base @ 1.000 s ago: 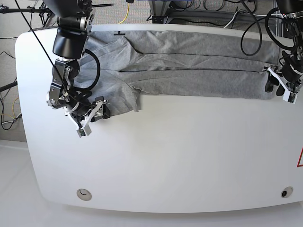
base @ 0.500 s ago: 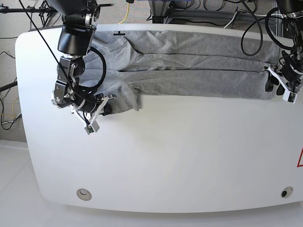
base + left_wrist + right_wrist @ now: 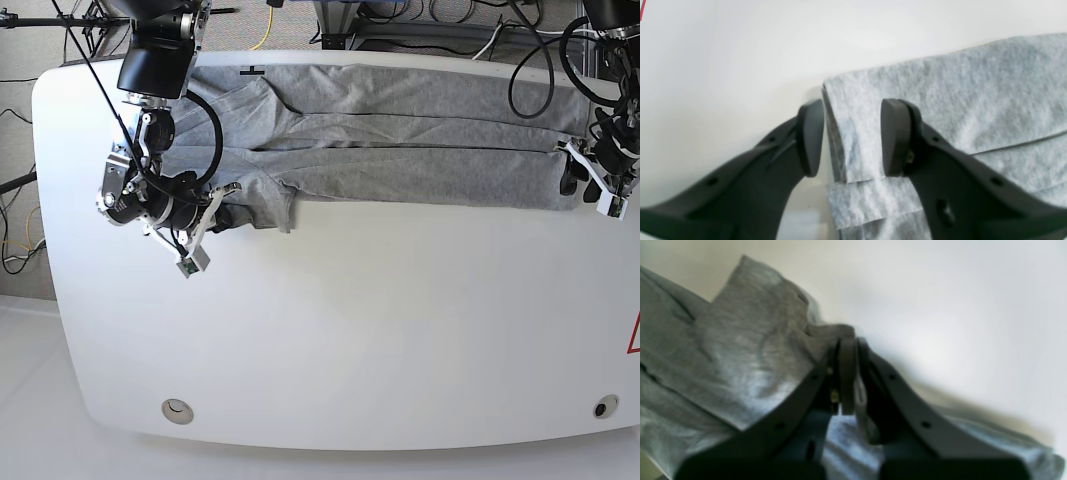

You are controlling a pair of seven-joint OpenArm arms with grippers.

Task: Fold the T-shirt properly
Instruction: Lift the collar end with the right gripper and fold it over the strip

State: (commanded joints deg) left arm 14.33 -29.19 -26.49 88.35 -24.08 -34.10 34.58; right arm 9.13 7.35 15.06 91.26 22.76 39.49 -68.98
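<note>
The T-shirt (image 3: 400, 140) lies as a long heather-grey band across the far part of the white table (image 3: 350, 330), folded lengthwise so that several layered edges run along it. The right gripper (image 3: 222, 218) sits at one end of the band; in the right wrist view its jaws are pressed together with a bunched corner of the grey cloth (image 3: 740, 340) pinched between them, the fabric rising into a small peak just ahead of the tips and draping away to one side and beneath the fingers. The left gripper (image 3: 851, 136) stands at the opposite end with its jaws parted, one pad over bare table just outside the cloth's corner, the other pad above the stacked folded layers (image 3: 940, 100), the corner edge between them ungripped.
</note>
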